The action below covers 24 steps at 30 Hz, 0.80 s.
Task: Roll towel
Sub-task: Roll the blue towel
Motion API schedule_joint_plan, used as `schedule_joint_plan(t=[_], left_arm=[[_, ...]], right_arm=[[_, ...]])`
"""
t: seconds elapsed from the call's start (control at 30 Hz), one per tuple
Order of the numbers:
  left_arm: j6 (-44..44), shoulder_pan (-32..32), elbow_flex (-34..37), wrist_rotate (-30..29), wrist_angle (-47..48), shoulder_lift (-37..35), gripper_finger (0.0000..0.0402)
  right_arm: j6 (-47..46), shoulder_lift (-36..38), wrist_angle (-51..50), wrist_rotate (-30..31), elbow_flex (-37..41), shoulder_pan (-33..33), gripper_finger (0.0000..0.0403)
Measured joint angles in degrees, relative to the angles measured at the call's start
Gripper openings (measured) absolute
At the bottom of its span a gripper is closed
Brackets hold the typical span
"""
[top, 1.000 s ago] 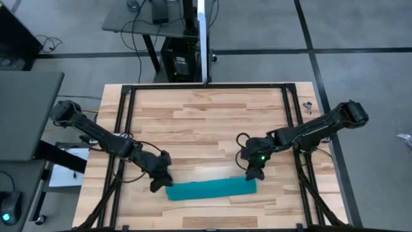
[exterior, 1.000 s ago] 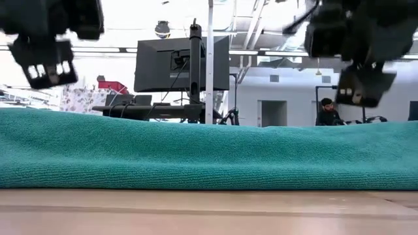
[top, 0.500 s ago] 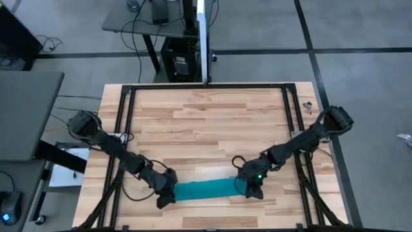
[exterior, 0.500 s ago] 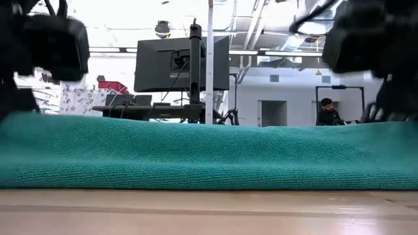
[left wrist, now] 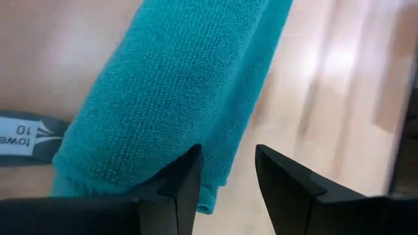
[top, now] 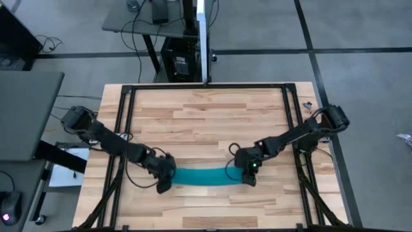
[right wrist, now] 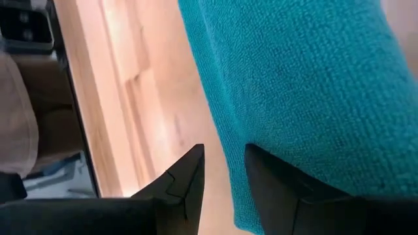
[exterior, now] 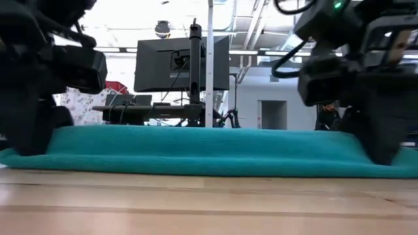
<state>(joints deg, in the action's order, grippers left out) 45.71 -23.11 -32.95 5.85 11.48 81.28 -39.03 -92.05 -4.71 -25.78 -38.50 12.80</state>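
Observation:
The teal towel [top: 203, 176] lies as a long narrow bundle on the wooden table, left to right, in the near half; it also shows in the low view [exterior: 209, 153]. My left gripper [top: 164, 180] is at its left end and my right gripper [top: 248, 175] at its right end, both low on the table. In the left wrist view the towel [left wrist: 176, 85] runs away from my left gripper [left wrist: 225, 153]. In the right wrist view the towel [right wrist: 307, 85] runs away from my right gripper [right wrist: 223, 151]. A grey label [left wrist: 26, 134] sticks out of the left end. My left gripper has the towel's left end at its long edge [left wrist: 212, 189] between its two fingers, one finger [left wrist: 179, 179] over the cloth, the other on the table side. The fingers slant down from above. How many layers cannot be told. The towel rests on the table. My right gripper has the towel's right end at its long edge [right wrist: 238, 186] between its two fingers, one finger [right wrist: 277, 179] over the cloth, the other on the bare-wood side. The fingers slant down from above. The towel rests on the table.
A black frame [top: 206, 87] runs round the table top. Bare wood [top: 206, 122] lies beyond the towel toward the far edge. A monitor on a stand [exterior: 183, 62] and a person [exterior: 325, 112] show in the room behind the table.
Both grippers have gone down to the towel's near side at its ends, then toward the far edge. The towel has gone with them and now lies farther from the near edge; whether it slid or rolled cannot be told.

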Motion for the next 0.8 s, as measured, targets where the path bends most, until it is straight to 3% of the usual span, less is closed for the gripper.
schedule_joint_plan(t=[0.13, 0.37, 0.8], left_arm=[[-5.51, 4.87, -0.02, -0.01, 5.91, -2.21, 0.013], [-13.03, 12.67, 0.02, 0.56, 7.69, -3.44, 0.013], [-19.66, 20.47, 0.02, 1.54, 8.31, -3.44, 0.013]], right_arm=[[2.1, 0.0, -0.01, 0.0, 0.0, -3.06, 0.0105], [7.31, 0.05, -2.71, -0.26, 0.0, -10.06, 0.0105], [15.43, 0.11, -5.88, -0.79, -0.07, -20.63, 0.0105]])
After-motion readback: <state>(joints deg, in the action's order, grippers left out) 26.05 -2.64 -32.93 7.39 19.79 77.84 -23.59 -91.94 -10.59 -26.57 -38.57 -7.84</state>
